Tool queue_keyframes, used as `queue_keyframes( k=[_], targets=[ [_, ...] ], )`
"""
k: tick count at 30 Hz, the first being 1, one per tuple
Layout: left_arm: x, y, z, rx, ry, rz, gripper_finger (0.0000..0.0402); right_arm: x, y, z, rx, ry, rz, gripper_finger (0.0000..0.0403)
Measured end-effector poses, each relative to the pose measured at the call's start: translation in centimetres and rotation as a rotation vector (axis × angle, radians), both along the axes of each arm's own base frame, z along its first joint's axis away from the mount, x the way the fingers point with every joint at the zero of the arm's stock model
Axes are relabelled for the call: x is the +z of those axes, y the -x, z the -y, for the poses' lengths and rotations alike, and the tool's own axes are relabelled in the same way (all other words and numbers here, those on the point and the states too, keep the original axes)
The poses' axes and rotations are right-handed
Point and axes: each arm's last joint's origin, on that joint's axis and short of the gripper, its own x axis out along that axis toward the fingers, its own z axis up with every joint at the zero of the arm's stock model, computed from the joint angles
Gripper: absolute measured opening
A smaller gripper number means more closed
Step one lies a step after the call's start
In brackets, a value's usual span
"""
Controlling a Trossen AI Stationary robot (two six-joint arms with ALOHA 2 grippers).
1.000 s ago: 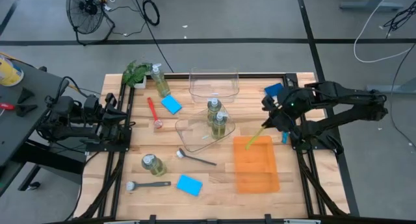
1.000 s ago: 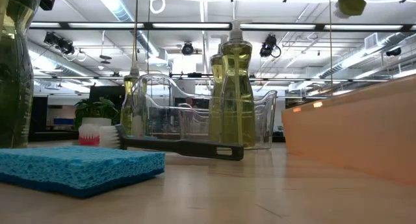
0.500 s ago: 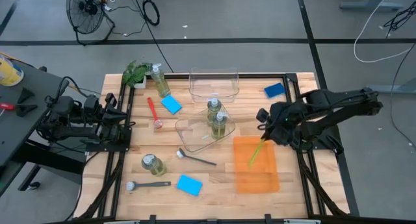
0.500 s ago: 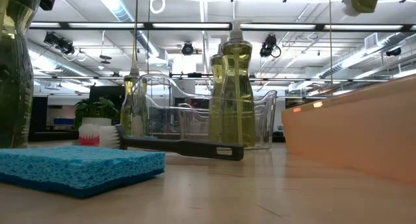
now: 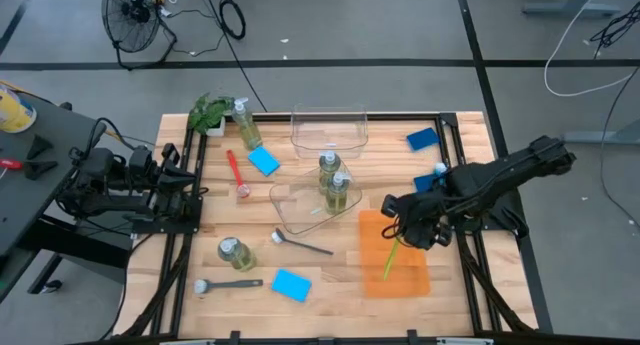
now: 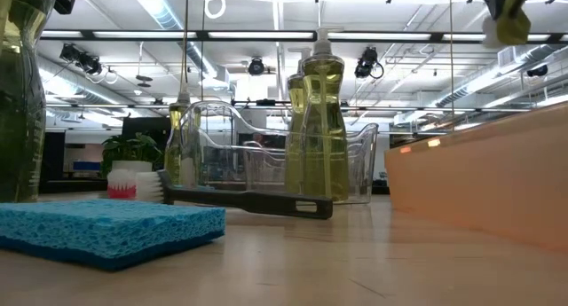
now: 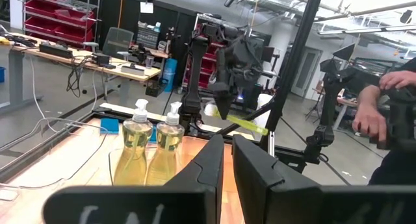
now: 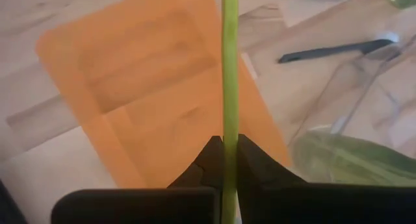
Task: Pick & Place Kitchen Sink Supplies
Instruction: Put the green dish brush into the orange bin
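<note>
My right claw (image 5: pixel 403 232) is clenched on the handle of the yellow-green dish brush (image 5: pixel 391 255), which hangs over the orange tray (image 5: pixel 410 275) on the table (image 5: pixel 330 285), while my left claw (image 5: pixel 190 185), clenched and empty, waits at the table's left edge.

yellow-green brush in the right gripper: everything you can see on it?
The yellow-green brush is a slim, straight, plastic-looking handle, pinched between the shut fingers of the right gripper. In the high view it hangs above the orange tray, slanting down from the gripper, and appears to touch nothing else. The right wrist view shows the handle running straight out from the fingers over the tray. Its bristle head cannot be made out.
</note>
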Motion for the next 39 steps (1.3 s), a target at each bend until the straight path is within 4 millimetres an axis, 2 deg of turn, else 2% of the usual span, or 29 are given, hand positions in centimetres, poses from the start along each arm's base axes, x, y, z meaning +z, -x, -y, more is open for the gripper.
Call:
queue_keyframes(
  k=[12,27,32,39],
  targets=[
    [0.0,0.0,0.0,0.000,0.000,0.000,0.0037,-5.3,0.1,-0.8,0.005,0.009,-0.021,0.0013],
    [0.0,0.0,0.0,0.000,0.000,0.000,0.0037,-9.8,0.9,-0.4,-0.044,0.027,-0.071,0.0013],
    [0.0,0.0,0.0,0.000,0.000,0.000,0.0037,-10.5,1.2,-0.2,-0.043,0.035,-0.090,0.0013],
    [0.0,0.0,0.0,0.000,0.000,0.000,0.0037,-10.4,1.0,-0.3,-0.044,0.024,-0.063,0.0017]
  ],
)
